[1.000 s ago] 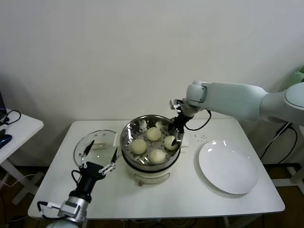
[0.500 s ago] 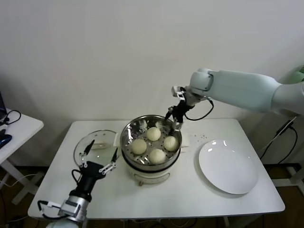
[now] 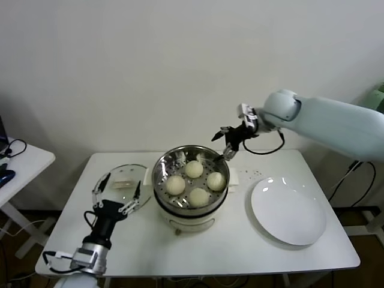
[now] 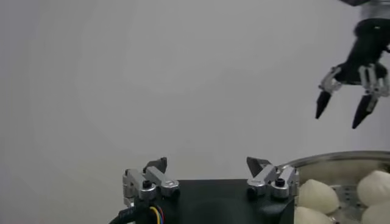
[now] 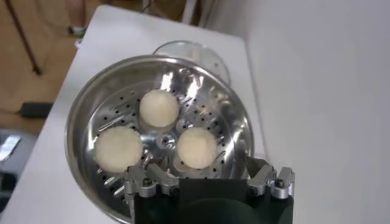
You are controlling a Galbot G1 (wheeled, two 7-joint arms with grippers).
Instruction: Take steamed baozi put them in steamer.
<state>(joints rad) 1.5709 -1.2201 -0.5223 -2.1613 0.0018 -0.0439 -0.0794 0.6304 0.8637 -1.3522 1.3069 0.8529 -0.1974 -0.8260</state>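
Since the earlier frames, the right tool had been raised from inside the steamer and drawn back above its far rim, held wide and empty. The left tool had been lifted slightly over the worktop, also spread wide. 4 steamed baozi were seen upright on the steamer's perforated tray; being round, no long axis was shown.

White worktop under it all. Glass lid lies flat at the left, a white plate sits bare at the right. Side table far left, cable on it.
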